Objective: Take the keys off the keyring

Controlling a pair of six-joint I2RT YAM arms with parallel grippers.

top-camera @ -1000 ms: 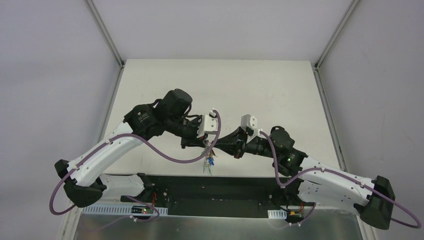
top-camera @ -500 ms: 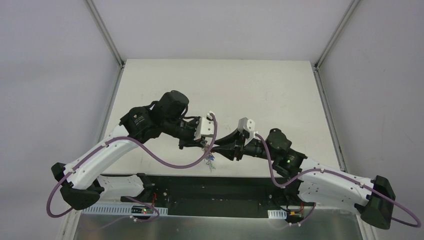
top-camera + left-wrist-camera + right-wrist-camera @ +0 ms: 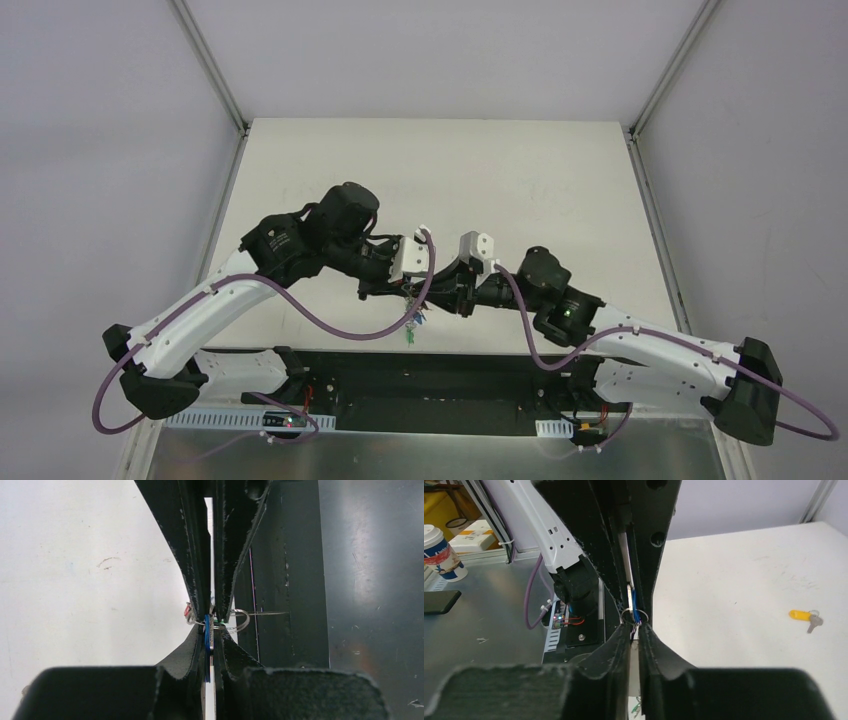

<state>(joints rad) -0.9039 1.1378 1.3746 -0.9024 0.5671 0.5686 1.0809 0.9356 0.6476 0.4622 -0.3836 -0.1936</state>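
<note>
Both grippers meet tip to tip above the table's near edge. My left gripper (image 3: 411, 290) (image 3: 211, 631) is shut on the blue-tagged key (image 3: 207, 635), seen edge-on between its pads. My right gripper (image 3: 441, 292) (image 3: 635, 629) is closing on a grey metal part of the keyring (image 3: 634, 645). A thin wire ring (image 3: 241, 620) and a red tag (image 3: 188, 611) stick out beside the jaws. More keys, one with a green tag (image 3: 409, 338), hang below. A yellow-tagged key (image 3: 800, 614) lies loose on the white table (image 3: 520, 180).
A black base panel (image 3: 440, 375) and a metal shelf (image 3: 430, 455) run along the table's near edge under the hanging keys. A paper cup (image 3: 436, 547) and a dark flat object (image 3: 439, 601) sit on the metal surface beyond the left arm.
My right arm has pushed left toward the left gripper. The held bunch and the left gripper have shifted slightly left. The left gripper stays shut; the right one had opened and is closing again.
</note>
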